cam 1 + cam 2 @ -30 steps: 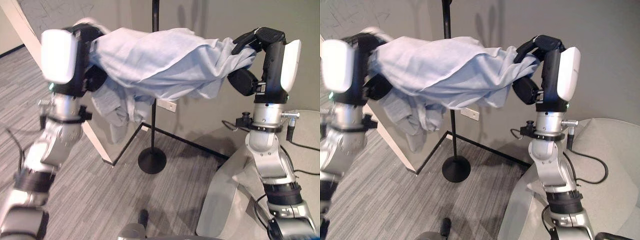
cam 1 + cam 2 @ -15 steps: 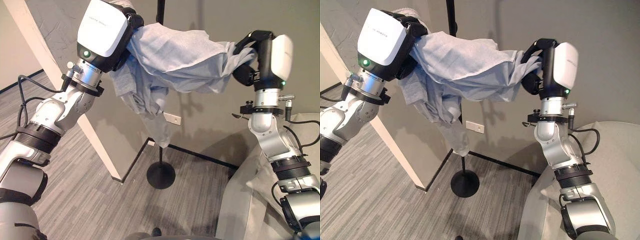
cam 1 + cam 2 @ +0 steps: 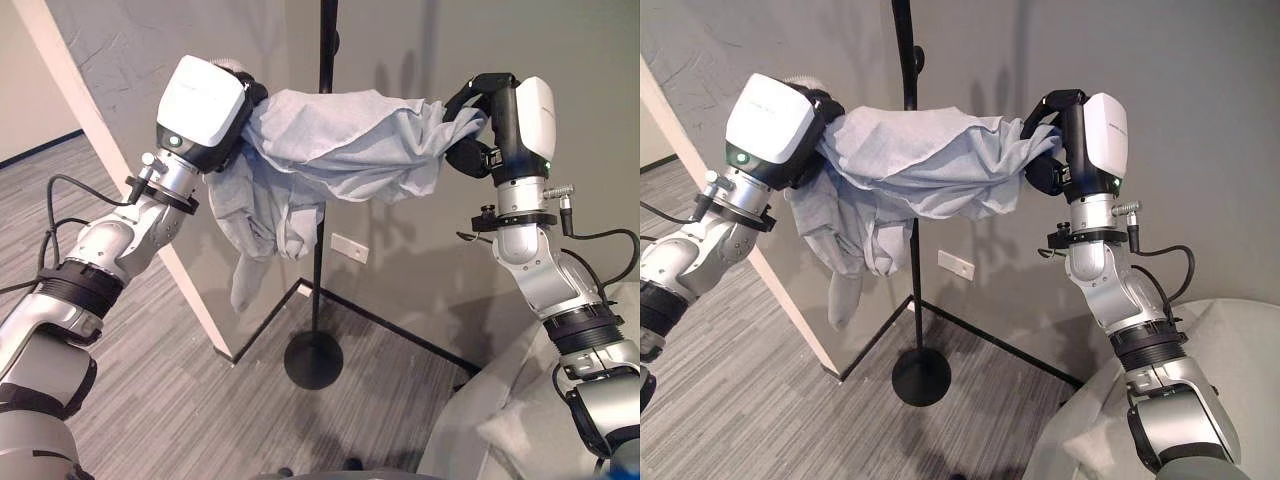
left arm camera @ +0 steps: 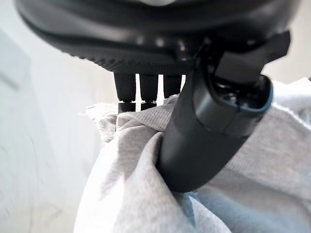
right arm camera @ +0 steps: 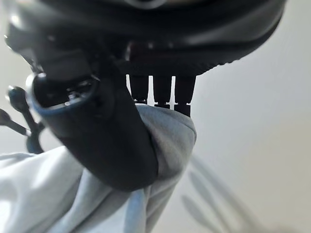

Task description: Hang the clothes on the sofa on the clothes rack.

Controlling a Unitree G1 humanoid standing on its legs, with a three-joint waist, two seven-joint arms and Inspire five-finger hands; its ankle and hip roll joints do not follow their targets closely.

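A pale blue-grey garment (image 3: pixel 340 145) is stretched between my two raised hands in front of the black pole of the clothes rack (image 3: pixel 320 250). My left hand (image 3: pixel 245 105) is shut on its left end, where loose folds and a sleeve (image 3: pixel 243 280) hang down. In the left wrist view the thumb (image 4: pixel 204 141) pinches the cloth (image 4: pixel 136 189) against the fingers. My right hand (image 3: pixel 478 100) is shut on the right end. The right wrist view has its thumb (image 5: pixel 112 145) pressed on the fabric (image 5: pixel 165 141). The garment's middle crosses the pole near a side peg (image 3: pixel 919 56).
The rack's round black base (image 3: pixel 313 360) stands on grey wood-pattern floor by a wall corner. A slanted pale beam (image 3: pixel 120 190) leans at the left. The light grey sofa (image 3: pixel 1200 350) sits at lower right. A white wall socket (image 3: pixel 348 248) is behind the pole.
Both hands have moved level against the pole with the garment, which now hangs lower and looser on the left. The view has also shifted, showing more of the rack.
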